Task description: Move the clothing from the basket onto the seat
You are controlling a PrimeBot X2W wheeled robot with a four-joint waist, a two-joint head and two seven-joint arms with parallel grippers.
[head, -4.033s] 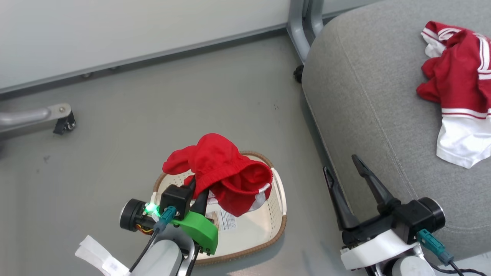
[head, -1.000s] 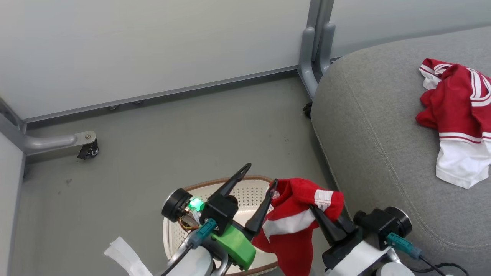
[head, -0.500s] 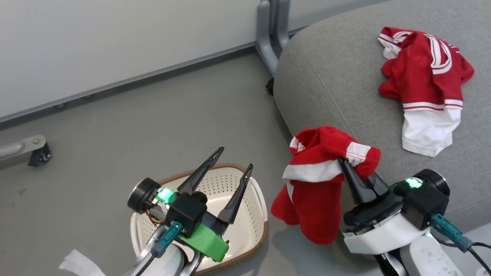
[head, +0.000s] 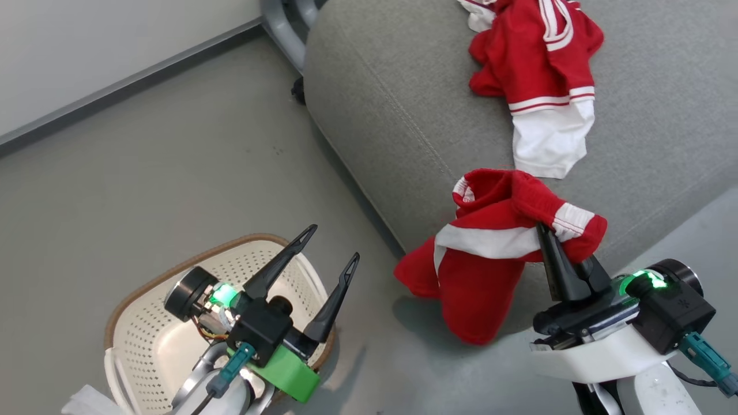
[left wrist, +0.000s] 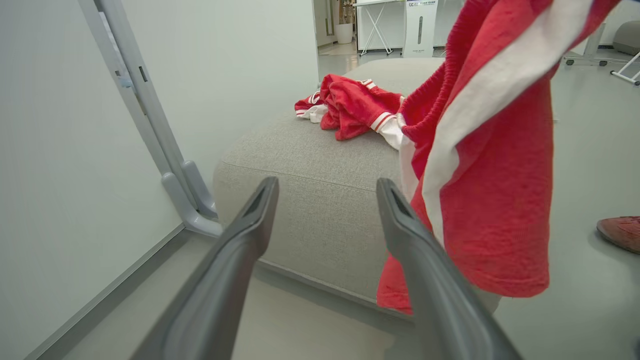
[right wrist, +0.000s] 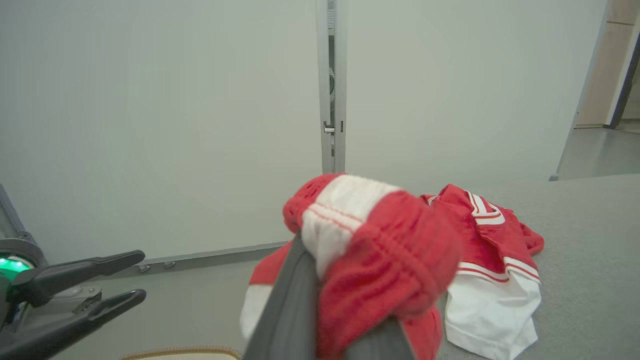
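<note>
My right gripper [head: 548, 230] is shut on red shorts [head: 496, 248] with a white stripe, and they hang in the air at the front edge of the grey seat [head: 403, 86]. The same shorts [left wrist: 490, 150] fill the right of the left wrist view and drape over my fingers in the right wrist view [right wrist: 380, 250]. A second red and white garment [head: 536, 75] lies crumpled on the seat. My left gripper [head: 334, 245] stands open above the cream basket [head: 150, 346], which holds no clothing.
Grey floor [head: 173, 161] lies between the basket and the seat. A grey partition wall with a metal foot [head: 282, 29] runs behind the seat. A reddish shoe [left wrist: 620, 232] shows at the right edge of the left wrist view.
The head camera has swung right. My right gripper has carried the shorts from above the basket to the seat's front edge after the left gripper let them go and opened.
</note>
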